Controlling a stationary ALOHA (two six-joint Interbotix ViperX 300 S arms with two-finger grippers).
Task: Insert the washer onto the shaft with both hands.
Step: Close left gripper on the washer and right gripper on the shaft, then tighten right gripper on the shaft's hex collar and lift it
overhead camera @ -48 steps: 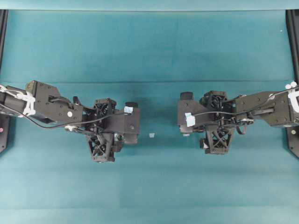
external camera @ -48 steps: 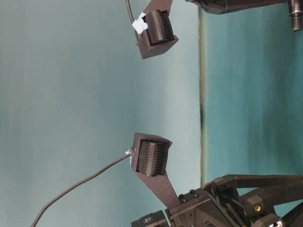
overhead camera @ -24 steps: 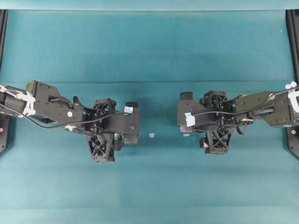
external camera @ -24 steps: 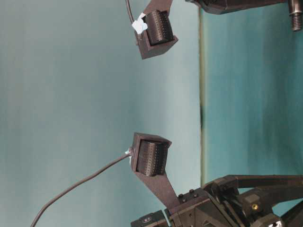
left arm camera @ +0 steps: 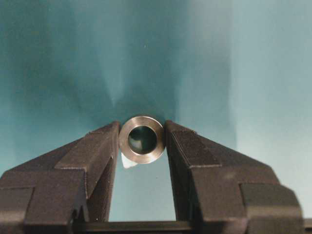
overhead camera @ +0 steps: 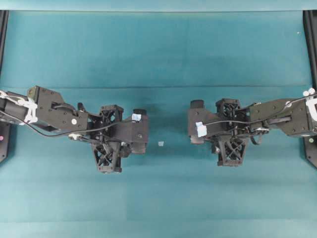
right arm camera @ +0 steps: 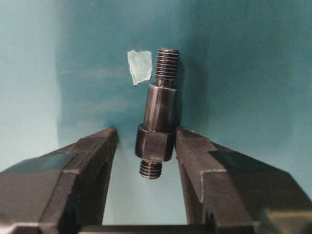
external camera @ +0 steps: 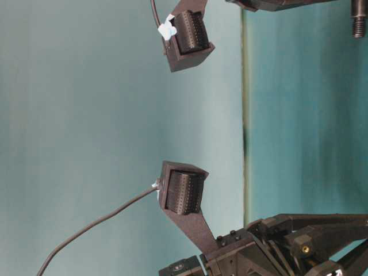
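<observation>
My left gripper is shut on the washer, a silvery ring with a dark hole, pinched by its rim between both fingertips with the hole facing the camera. My right gripper is closing around the shaft, a dark stepped rod, at its hex collar. The threaded tip points forward, and a short threaded stub points back between the jaws. The shaft's tip also shows in the table-level view. In the overhead view both grippers hover above the table facing each other, with a gap between them. Their fingertips are hidden under the camera mounts.
A small pale tape scrap lies on the teal table between the two grippers. It also shows in the right wrist view, beyond the shaft. Black frame rails run along the left and right edges.
The right gripper has shifted slightly and is closing around the shaft. The left gripper has hardly moved but has closed on the washer.
</observation>
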